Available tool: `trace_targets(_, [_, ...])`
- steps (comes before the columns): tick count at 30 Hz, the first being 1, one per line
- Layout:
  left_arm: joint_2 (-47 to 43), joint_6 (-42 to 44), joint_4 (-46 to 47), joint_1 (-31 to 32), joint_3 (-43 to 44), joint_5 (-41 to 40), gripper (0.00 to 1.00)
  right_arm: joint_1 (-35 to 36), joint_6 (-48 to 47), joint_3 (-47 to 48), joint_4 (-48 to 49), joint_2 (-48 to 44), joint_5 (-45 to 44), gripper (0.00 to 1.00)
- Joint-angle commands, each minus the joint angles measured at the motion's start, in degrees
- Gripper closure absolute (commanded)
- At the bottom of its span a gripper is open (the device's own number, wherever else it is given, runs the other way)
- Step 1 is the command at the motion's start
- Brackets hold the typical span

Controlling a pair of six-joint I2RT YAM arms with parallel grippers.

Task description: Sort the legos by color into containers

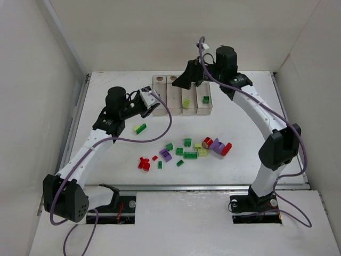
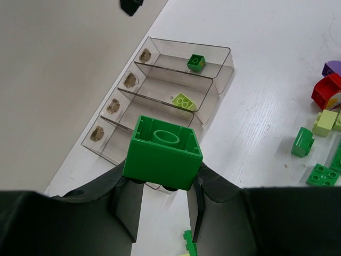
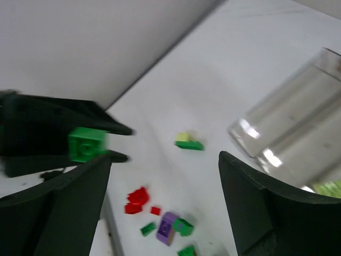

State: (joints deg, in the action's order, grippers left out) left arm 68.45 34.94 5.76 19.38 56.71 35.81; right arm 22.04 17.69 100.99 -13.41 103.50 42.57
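Observation:
My left gripper [image 2: 162,180] is shut on a green lego [image 2: 162,152], held above the table just short of the near end of the containers [image 2: 160,88], four joined clear bins. The farthest bin holds a green lego [image 2: 195,62]; the one beside it holds a yellow-green lego [image 2: 183,101]. In the top view the left gripper [image 1: 151,100] is at the left end of the containers [image 1: 181,96]. My right gripper [image 1: 187,81] is open and empty above the bins' far side. In its blurred view [image 3: 162,160] the bins [image 3: 298,133] lie at the right.
Loose legos [image 1: 186,152] lie scattered in the table's middle: red ones [image 1: 144,164], a purple one [image 1: 165,155], several green ones. A yellow-green and green pair [image 1: 139,128] lies under the left arm. White walls enclose the table on three sides.

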Motion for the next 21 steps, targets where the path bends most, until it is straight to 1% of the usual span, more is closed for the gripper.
trace_targets(1, [-0.95,-1.45,3.12,-0.04,2.53,3.12,1.00,5.19,3.04,2.10,4.80,-1.11,6.83,0.13])
trace_targets(3, [-0.95,-1.45,3.12,-0.04,2.53,3.12,1.00,6.34,3.84,3.42,4.80,-0.33,6.83,0.13])
trace_targets(5, [-0.95,-1.45,3.12,-0.04,2.53,3.12,1.00,7.14,5.50,4.12,4.80,0.20,6.83,0.16])
trace_targets(8, [-0.95,-1.45,3.12,-0.04,3.06,3.12,1.00,8.45,6.04,4.83,4.80,0.82,7.36,0.17])
trace_targets(16, [-0.95,-1.45,3.12,-0.04,3.06,2.60,1.00,10.82,6.65,4.30,4.80,2.13,7.36,0.18])
trace_targets(21, [-0.95,-1.45,3.12,-0.04,3.06,1.98,1.00,11.97,7.27,7.38,4.80,3.90,8.06,0.17])
